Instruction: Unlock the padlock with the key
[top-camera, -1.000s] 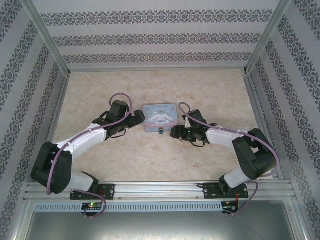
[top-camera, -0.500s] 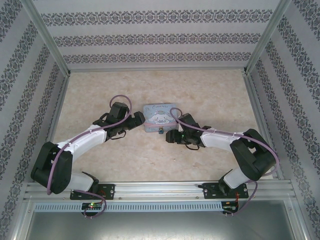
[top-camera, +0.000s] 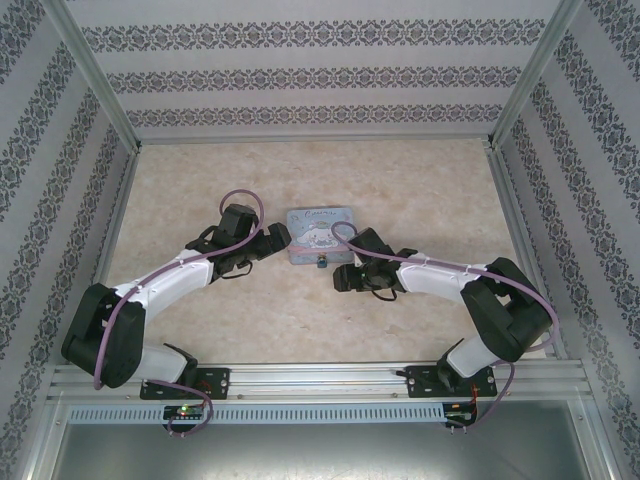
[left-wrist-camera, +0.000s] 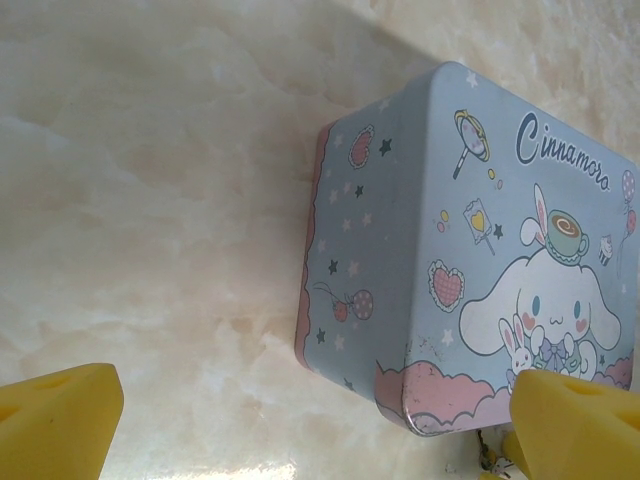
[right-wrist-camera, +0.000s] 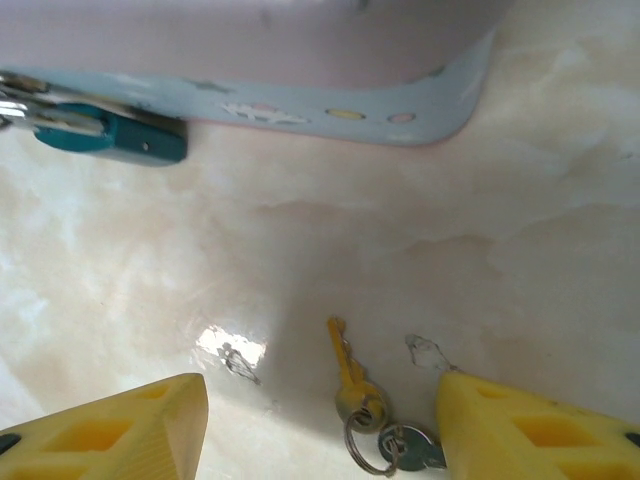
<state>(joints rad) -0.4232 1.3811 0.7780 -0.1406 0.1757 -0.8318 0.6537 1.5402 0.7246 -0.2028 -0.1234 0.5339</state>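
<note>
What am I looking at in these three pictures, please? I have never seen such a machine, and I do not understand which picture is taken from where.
These are two robot arms bolted at the near edge of a table. The wide picture comes from a fixed camera above and behind them. The other two come from a small camera on each wrist; the yellow fingers at the bottom are that arm's own. On the table stands a light blue cartoon tin. A small teal padlock sits at its near side. A small key on a ring lies on the table. The left gripper is open at the tin's left end. The right gripper is open, with the key lying between its fingers. Nothing is held.
</note>
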